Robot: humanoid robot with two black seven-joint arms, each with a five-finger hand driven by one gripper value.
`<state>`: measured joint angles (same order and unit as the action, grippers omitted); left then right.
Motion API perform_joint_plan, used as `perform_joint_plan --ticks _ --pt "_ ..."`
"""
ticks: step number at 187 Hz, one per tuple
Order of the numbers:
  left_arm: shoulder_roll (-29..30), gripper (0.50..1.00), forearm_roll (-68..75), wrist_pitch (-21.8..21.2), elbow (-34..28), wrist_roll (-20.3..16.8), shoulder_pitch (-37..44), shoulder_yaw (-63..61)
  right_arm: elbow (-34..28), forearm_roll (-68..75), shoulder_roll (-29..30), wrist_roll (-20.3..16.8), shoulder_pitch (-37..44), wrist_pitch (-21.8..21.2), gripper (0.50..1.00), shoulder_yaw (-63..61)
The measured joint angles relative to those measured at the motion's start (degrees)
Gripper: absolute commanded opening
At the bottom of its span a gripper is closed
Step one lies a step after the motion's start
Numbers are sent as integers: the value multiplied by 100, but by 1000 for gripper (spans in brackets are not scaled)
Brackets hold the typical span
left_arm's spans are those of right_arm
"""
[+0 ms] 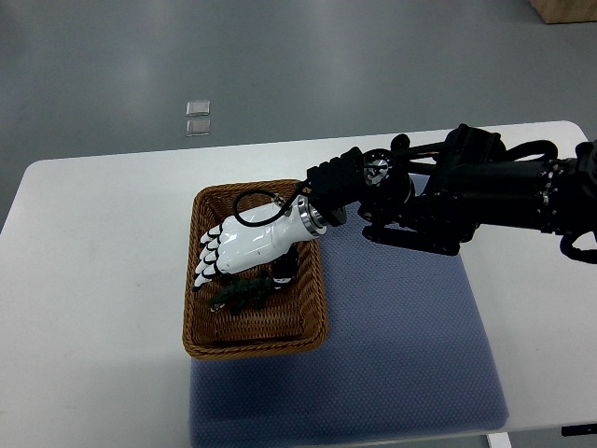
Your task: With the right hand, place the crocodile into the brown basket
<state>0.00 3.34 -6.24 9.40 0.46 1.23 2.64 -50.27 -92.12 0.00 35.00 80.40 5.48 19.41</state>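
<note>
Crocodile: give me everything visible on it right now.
The crocodile is a small dark green toy, likely plastic or rubber, though the material is hard to tell. It lies on the floor of the brown basket, long axis running lower left to upper right, legs splayed out. The right hand sits just above it with fingers extended over the basket floor; whether they touch it cannot be told. Finer detail such as eyes or teeth is too small to make out.
</note>
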Motion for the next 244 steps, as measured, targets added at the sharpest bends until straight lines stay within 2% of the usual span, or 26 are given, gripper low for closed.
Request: perform_joint_plan --ticks 59,107,127,147,169,221,244 --pt "0 1000 0 0 0 0 0 0 13 642 -213 0 -1 -62 928 -467" --pt "0 1000 0 0 0 0 -1 0 56 2056 -747 -17 -188 -710 928 -1308" --pt "0 1000 0 0 0 0 1 0 80 2809 -1083 -273 -398 -1000 928 -1826" --pt "0 1000 0 0 0 0 -1 0 85 3530 -1392 -554 -651 -1559 928 -2312" --pt "0 1000 0 0 0 0 0 0 90 4171 -1713 -1067 -924 -2035 928 -2751" --pt "0 1000 0 0 0 -1 0 0 274 6160 -2141 -2325 -1821 -2656 930 -3782" --pt "0 1000 0 0 0 -1 0 0 430 7073 -2213 -2643 -2144 -2715 928 -4027"
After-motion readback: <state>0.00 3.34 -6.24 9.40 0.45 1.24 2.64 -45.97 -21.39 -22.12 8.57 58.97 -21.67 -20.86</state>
